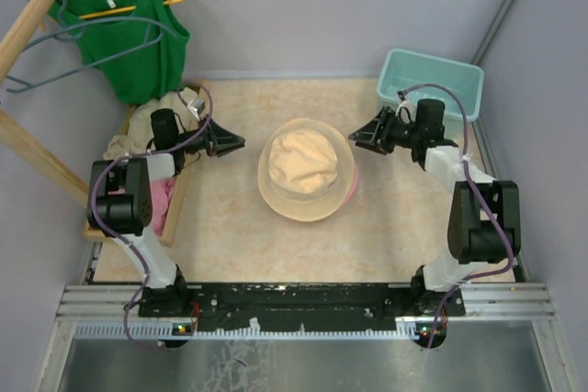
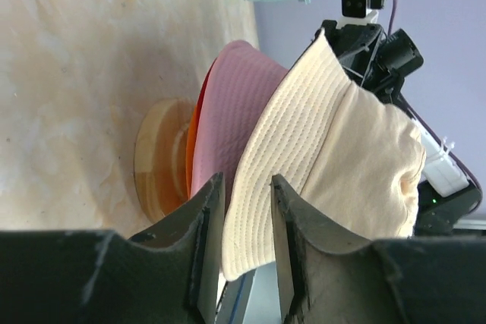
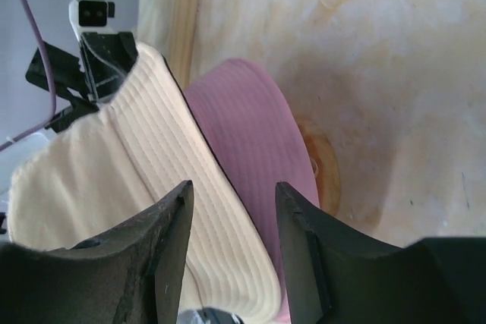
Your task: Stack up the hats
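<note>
While both arms flank the stack, table point(image 1: 230, 240): pale mottled top, running from the arm bases to the far wall.
Green tank top point(image 1: 138, 43): on a yellow hanger at the far left, above the table's corner.
Wooden tray point(image 1: 173, 227): along the left edge, holding loose beige and pink cloth.
Teal bin point(image 1: 459, 69): far right corner, well apart from the stack.
Hats: one pile at the middle of the table, between the two grippers.
Beige hat point(image 1: 308, 167): top of the pile, crown up and dented, its brim hiding most of what lies below.
Pink hat point(image 2: 235, 111): directly under the beige one, its brim showing past the right near side from above.
Orange hat point(image 2: 193, 149): only a thin edge shows beneath the pink brim; whether a red one lies with it is unclear.
Round wooden stand point(image 2: 156, 161): under the pile, resting on the table.
Left gripper point(image 2: 244, 187): left of the pile, apart from the brim, jaws parted with nothing between them.
Right gripper point(image 3: 231, 191): right of the pile, just beside the brim, jaws parted and empty.
</note>
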### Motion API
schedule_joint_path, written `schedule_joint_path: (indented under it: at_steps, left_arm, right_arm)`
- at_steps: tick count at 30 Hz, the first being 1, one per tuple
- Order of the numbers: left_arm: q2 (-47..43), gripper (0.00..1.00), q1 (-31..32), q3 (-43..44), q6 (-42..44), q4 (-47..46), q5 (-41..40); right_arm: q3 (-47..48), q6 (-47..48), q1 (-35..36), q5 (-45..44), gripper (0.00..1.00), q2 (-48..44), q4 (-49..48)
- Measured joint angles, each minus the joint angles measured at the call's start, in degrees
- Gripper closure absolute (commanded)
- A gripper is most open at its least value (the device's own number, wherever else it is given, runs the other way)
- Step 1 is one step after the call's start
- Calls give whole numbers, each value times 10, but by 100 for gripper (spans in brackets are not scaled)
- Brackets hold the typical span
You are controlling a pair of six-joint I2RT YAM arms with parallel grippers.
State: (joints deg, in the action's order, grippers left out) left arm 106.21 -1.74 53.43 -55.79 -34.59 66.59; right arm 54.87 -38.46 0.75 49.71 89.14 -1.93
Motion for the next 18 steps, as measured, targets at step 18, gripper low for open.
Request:
schedule_joint_path:
  at_steps: [18]
  left_arm:
    - [-130, 62, -4, -91, 92, 160, -43]
  right_arm:
    - [64, -92, 54, 44, 58, 118, -153]
